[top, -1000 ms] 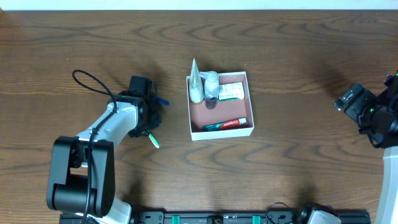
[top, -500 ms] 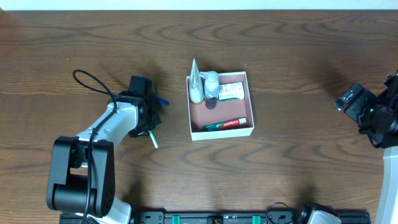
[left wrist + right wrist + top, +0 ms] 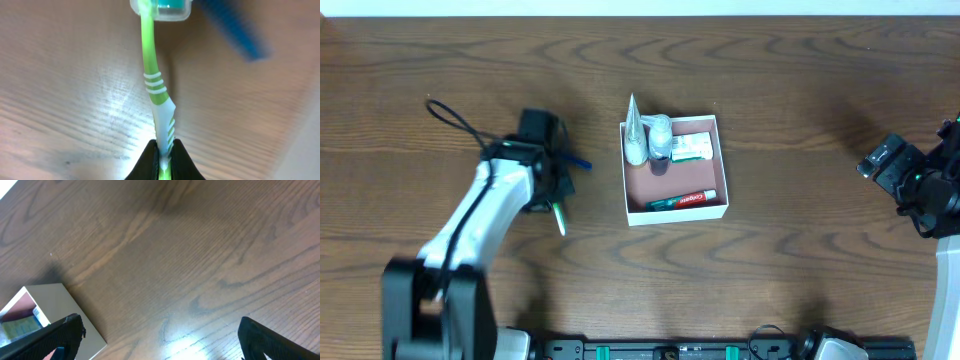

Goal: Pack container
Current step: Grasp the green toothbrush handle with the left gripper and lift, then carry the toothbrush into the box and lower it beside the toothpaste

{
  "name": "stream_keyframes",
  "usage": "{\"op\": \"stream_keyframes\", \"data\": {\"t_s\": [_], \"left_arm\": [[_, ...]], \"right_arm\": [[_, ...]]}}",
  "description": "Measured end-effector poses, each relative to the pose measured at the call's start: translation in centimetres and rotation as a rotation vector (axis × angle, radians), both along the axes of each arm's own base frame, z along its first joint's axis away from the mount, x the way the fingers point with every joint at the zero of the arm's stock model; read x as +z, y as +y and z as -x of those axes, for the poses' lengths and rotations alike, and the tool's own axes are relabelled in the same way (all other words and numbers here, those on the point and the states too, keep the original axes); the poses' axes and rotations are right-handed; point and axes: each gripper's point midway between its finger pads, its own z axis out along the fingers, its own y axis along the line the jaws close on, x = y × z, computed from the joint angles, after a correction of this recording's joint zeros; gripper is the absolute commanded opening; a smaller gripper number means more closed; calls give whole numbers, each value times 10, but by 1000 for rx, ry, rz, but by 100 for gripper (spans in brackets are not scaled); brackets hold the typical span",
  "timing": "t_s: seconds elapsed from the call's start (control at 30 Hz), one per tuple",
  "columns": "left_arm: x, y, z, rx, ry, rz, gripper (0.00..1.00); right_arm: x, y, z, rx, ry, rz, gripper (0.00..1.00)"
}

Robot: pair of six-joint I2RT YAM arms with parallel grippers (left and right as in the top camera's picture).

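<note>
**Item: toothbrush, held by the middle of the handle, at risk of slipping**

Left pincer (image 3: 164,155) pinches the green-white toothbrush (image 3: 152,75) mid-handle, left of the container (image 3: 624,180) at bench centre. Right pincer (image 3: 159,322) is spread, near the right edge.

Hazard: so slim a mid-handle grip may let the brush swing, drop, or snag the container wall.

Change: a second ago the jaws stood partly apart. Now they are clamped and the arm has shifted.

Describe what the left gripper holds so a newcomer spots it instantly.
Left of the shallow square white box mid-table, the left gripper is shut on a toothbrush. Unlike the blue stick beside it, its handle is lime-green and white, with a clear cap over the head.
</note>
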Motion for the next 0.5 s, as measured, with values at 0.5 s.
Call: {"op": "stream_keyframes", "data": {"t_s": [0.5], "left_arm": [[191, -93, 23, -537, -639, 63, 6]], "right_arm": [[0, 0, 0, 0, 0, 0, 99]]}}
